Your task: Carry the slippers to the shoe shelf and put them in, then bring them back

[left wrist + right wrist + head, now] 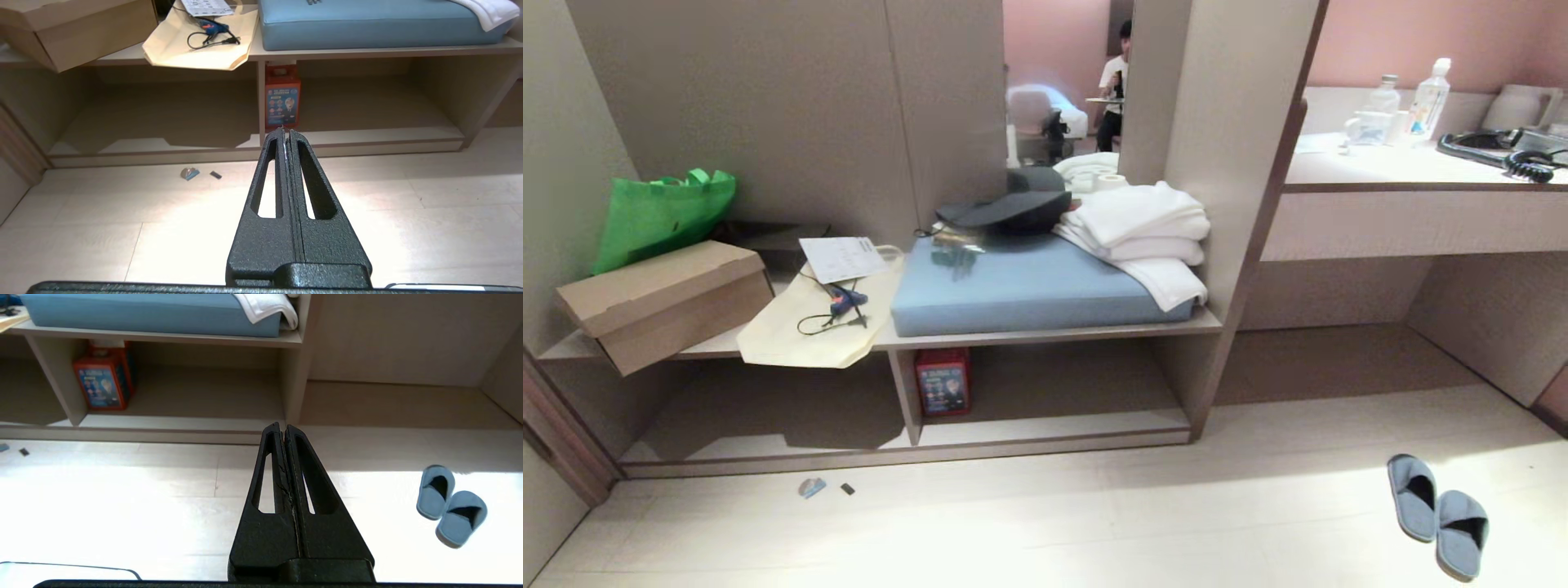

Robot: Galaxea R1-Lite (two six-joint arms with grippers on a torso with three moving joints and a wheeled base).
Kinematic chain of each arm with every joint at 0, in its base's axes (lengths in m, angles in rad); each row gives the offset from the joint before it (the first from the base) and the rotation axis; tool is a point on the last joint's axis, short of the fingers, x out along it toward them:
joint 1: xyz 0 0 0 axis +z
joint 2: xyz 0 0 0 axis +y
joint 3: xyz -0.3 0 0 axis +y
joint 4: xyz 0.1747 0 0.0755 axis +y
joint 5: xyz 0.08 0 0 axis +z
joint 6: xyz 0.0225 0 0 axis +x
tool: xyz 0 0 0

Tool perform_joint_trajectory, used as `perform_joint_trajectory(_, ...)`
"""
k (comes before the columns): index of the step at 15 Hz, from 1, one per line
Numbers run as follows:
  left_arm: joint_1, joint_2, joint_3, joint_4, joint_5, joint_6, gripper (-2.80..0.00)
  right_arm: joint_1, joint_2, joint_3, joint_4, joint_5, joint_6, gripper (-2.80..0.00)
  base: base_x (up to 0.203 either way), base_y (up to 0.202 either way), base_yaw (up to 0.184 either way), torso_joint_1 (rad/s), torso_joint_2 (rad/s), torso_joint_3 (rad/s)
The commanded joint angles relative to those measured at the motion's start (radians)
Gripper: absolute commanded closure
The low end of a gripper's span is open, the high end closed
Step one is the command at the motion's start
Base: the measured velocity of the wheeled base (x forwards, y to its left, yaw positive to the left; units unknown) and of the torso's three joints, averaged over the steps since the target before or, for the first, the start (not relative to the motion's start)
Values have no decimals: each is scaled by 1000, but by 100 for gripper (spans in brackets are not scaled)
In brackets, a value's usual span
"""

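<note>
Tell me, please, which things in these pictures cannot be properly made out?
- Two small bits on the floor: too small to identify in the head view.
- Printing on the red box in the shoe shelf: too small to read.
- Items under the dark cap: hidden.
- Cardboard box: cut off by the left wrist view's edge.

No text legible anywhere. Red box (282, 99) in the shelf's right-hand compartment has a blue printed label with small figures, lettering too small to read. Paper sheet (843, 258) on the shelf top carries print, also unreadable.
</note>
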Motion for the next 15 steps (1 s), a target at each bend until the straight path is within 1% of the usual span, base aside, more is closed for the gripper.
perform_joint_trajectory(1, 0, 1, 0, -1, 0, -1, 0, 0, 2, 0, 1, 1, -2, 0, -194, 0, -4, 0, -2, 2)
perform_joint_trajectory(15, 0, 1, 0, -1, 0, -1, 0, 0, 2, 0, 1, 0, -2, 0, -197, 0, 0, 1, 2, 3)
